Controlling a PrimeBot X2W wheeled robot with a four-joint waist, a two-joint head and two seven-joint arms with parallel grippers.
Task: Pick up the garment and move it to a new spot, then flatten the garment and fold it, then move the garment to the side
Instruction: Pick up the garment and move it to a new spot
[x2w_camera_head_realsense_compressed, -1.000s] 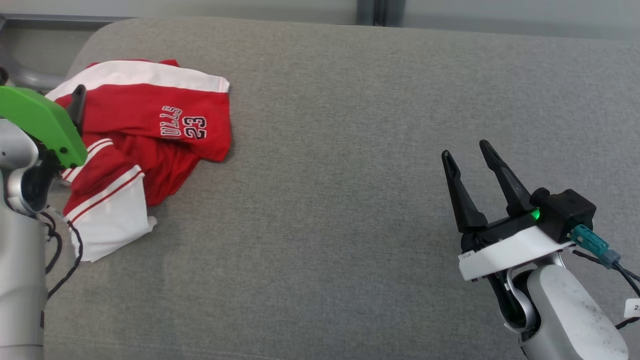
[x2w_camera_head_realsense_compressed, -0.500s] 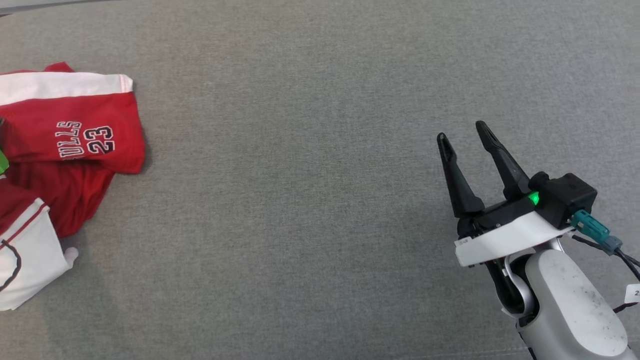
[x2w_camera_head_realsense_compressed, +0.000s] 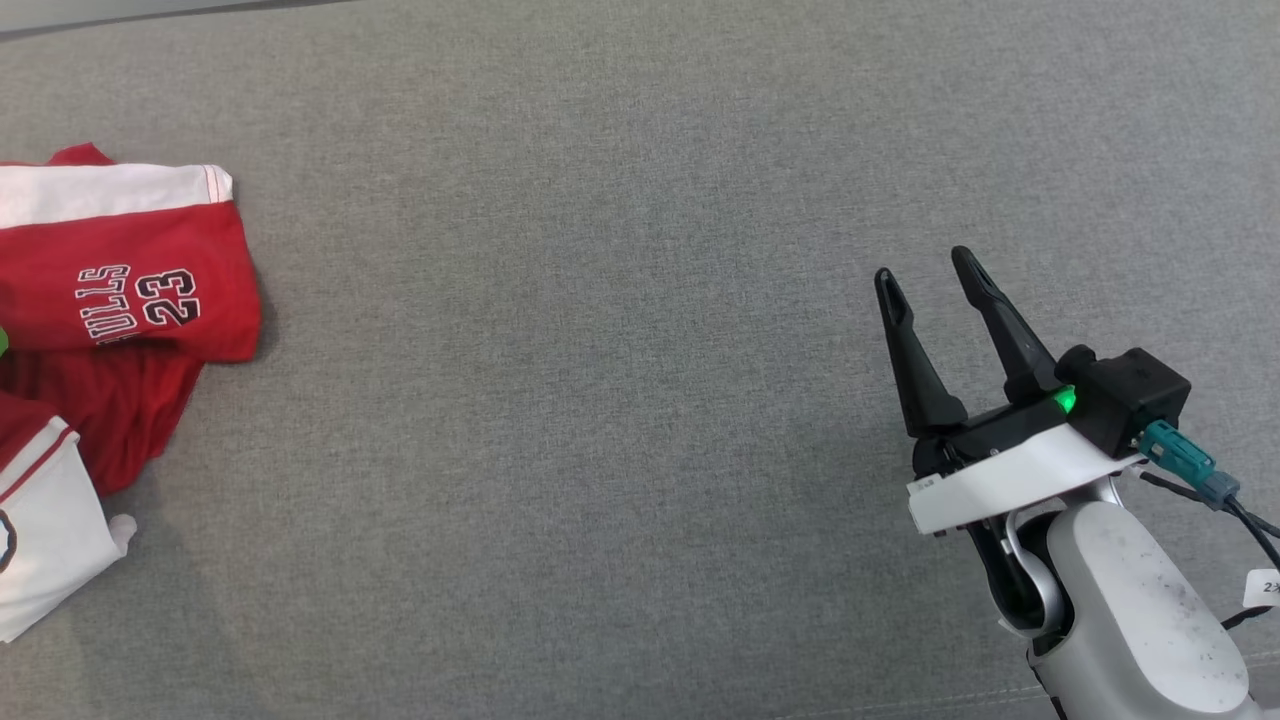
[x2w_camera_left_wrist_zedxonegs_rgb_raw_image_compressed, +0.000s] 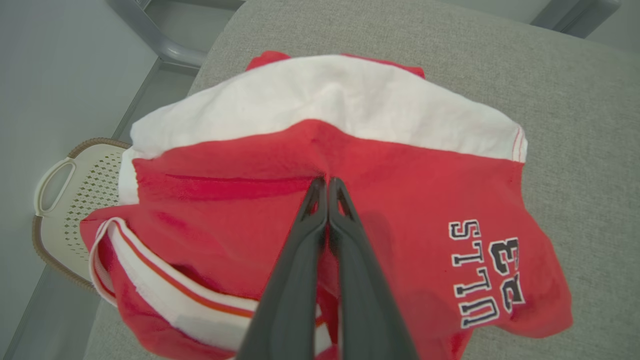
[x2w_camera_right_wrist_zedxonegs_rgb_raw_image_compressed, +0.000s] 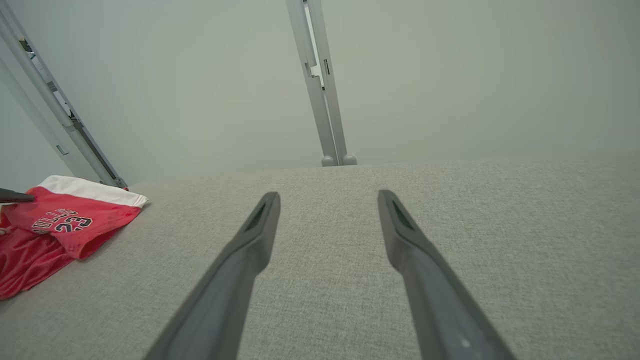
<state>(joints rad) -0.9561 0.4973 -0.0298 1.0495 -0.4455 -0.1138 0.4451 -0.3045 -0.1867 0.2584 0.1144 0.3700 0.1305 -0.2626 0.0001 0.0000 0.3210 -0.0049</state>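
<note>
Left gripper (x2w_camera_left_wrist_zedxonegs_rgb_raw_image_compressed: 327, 184), frame centre, clenches a thin ridge of the garment (x2w_camera_left_wrist_zedxonegs_rgb_raw_image_compressed: 410, 170) (one layer, perhaps); a lift may slip it free. Right gripper (x2w_camera_head_realsense_compressed: 925, 270), lower right, stands spread, empty.

You have a red garment (x2w_camera_head_realsense_compressed: 130, 230) with white bands and black, white-edged lettering on a plain grey woven bench (x2w_camera_head_realsense_compressed: 600, 400). Your basket (x2w_camera_left_wrist_zedxonegs_rgb_raw_image_compressed: 90, 192) is cream, perforated, with a brown rim.

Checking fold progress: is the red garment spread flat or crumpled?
Crumpled. The red garment lies bunched on the grey cushion, layers overlapping, a white-striped hem turned over; the left gripper pinches its fabric.
</note>
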